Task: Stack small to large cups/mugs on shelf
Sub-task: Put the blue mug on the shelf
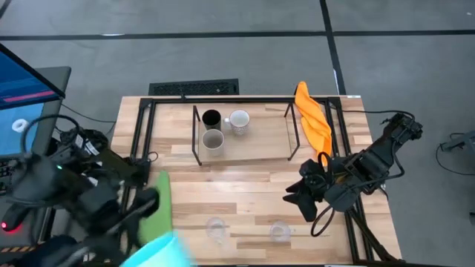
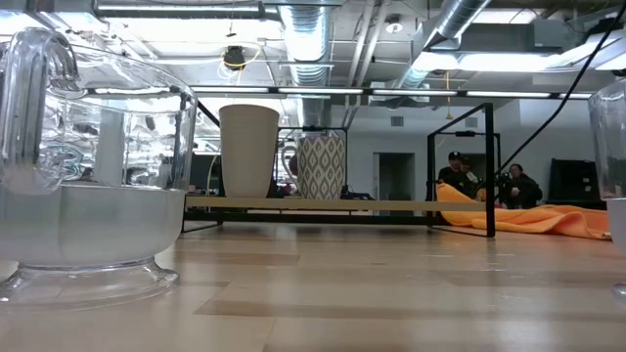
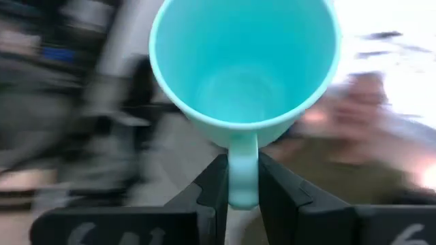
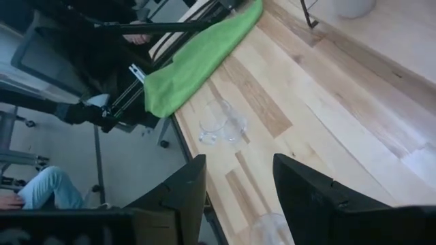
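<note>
Fingers (image 3: 279, 197) of your left gripper (image 3: 242, 197) pinch the smooth bright blue mug (image 3: 245, 61) by its handle, off the table's near-left edge. Beige cup (image 1: 213, 139), black cup (image 1: 211, 118) and white mug (image 1: 239, 120) stand on the wood shelf (image 1: 260, 141). Your right gripper (image 4: 238, 187) hangs open above bare planks.

shelf (image 1: 245, 141): three cups (image 1: 213, 139) at its left end | table (image 1: 245, 200) front: two glasses (image 1: 216, 229)

A green cloth (image 1: 162, 206) and an orange cloth (image 1: 314, 122) lie on the table (image 1: 245, 174)
</note>
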You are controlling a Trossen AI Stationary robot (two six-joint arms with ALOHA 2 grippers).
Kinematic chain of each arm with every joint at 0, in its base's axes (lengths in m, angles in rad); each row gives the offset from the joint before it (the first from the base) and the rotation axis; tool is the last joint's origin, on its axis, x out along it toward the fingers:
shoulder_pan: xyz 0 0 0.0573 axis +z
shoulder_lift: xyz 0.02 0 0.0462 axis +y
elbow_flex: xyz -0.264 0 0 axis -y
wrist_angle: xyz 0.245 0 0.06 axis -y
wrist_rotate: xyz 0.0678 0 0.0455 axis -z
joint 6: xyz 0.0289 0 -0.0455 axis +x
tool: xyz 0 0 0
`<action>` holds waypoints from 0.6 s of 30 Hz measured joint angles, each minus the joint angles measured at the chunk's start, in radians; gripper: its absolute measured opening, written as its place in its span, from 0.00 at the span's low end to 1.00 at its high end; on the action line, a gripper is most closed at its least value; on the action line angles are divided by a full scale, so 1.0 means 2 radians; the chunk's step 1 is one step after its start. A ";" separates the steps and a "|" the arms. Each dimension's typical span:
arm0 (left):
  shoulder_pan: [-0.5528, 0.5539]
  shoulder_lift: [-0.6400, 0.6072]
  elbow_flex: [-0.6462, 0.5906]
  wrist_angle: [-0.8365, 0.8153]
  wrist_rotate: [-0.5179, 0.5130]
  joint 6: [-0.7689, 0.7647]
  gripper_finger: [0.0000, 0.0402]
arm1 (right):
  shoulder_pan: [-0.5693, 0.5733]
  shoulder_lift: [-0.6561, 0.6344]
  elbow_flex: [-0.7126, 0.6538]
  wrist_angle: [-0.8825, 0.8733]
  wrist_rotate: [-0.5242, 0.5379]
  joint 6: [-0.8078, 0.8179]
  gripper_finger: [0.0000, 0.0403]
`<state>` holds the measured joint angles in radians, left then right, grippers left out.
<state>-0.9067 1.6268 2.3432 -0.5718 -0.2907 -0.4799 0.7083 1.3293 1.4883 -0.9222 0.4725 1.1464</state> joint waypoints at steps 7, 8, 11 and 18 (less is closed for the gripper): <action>-0.022 -0.001 -0.001 0.048 0.046 -0.022 0.13 | 0.000 0.000 0.000 -0.002 0.000 -0.003 0.47; -0.025 -0.001 -0.001 0.041 0.036 -0.013 0.13 | 0.000 0.000 0.000 -0.002 0.000 -0.004 0.47; -0.028 -0.001 -0.001 0.004 -0.032 0.020 0.13 | 0.000 0.000 0.000 -0.002 0.000 -0.010 0.47; -0.021 -0.001 -0.015 -0.205 -0.270 -0.023 0.13 | 0.000 0.000 0.000 -0.002 0.000 0.004 0.47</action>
<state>-0.9480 1.6241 2.3125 -0.9826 -0.8308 -0.5264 0.7086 1.3293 1.4883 -0.9260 0.4721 1.1550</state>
